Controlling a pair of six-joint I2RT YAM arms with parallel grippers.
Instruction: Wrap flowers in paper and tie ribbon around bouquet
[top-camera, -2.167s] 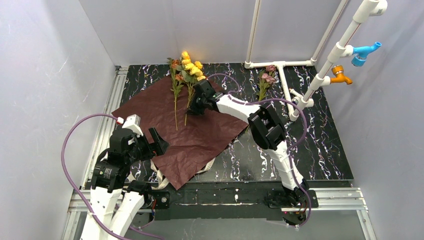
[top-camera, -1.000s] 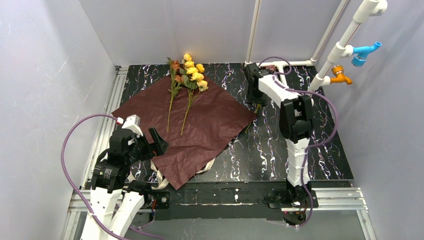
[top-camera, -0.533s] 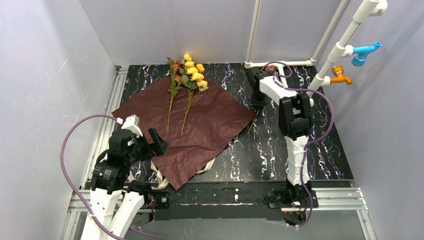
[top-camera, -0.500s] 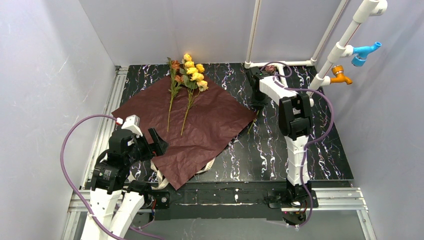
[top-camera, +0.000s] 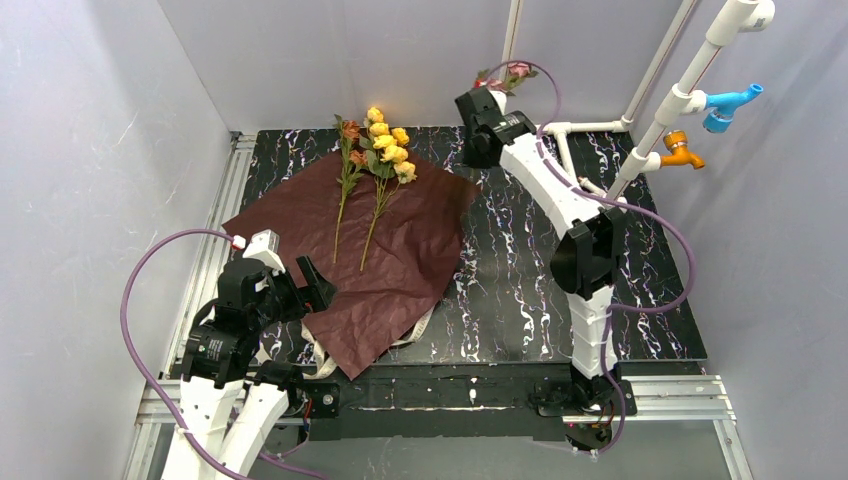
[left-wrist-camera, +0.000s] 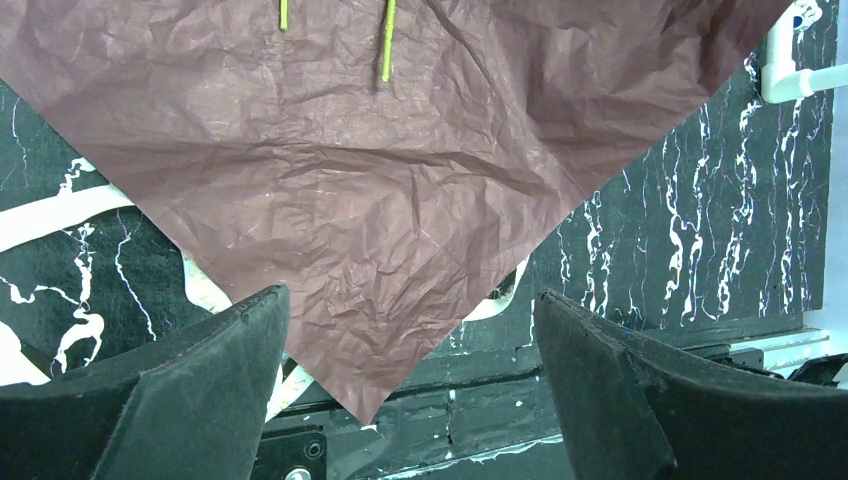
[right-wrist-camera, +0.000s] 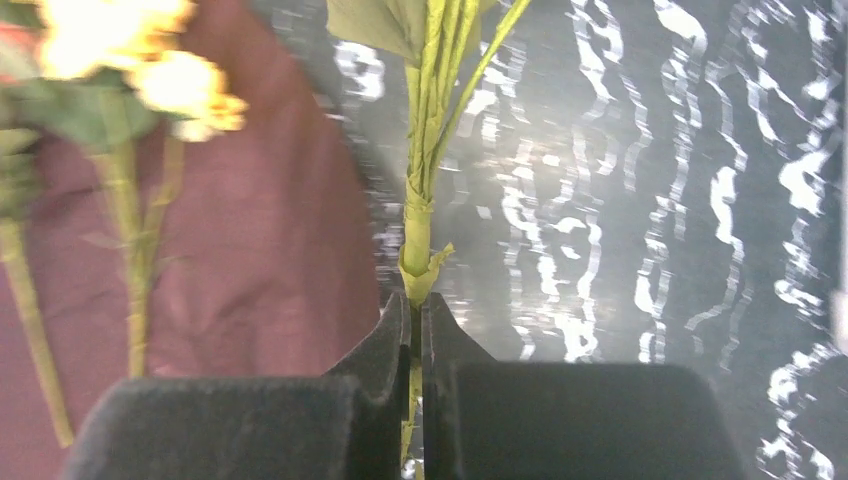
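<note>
A black marbled table (top-camera: 640, 290) is seen to fill the cell. A frame of white pipes (top-camera: 560, 128) is fixed at its far right.

A large dark red sheet of paper (top-camera: 390, 260) is spread flat on the left half of the table, set like a diamond with one corner towards the arms. Its right corner appears to be folded over.

The flowers (top-camera: 385, 150), two stems with yellow and orange blooms, are laid side by side on the far part of the paper. Their heads are at its far corner and their thin green stems run back towards the middle.

A cream ribbon (left-wrist-camera: 55, 212) is laid on the table under the near corner of the paper, and loops of it are shown on both sides of that corner.

The left gripper (left-wrist-camera: 408, 300) is held above the near corner of the paper with its jaws spread wide and nothing between them.

The right gripper (right-wrist-camera: 416, 305) is raised over the far edge of the table, just right of the paper. Its jaws are clamped tight on the green stalk of a pink-flowered stem (top-camera: 512, 72), which is lifted off the table.
</note>
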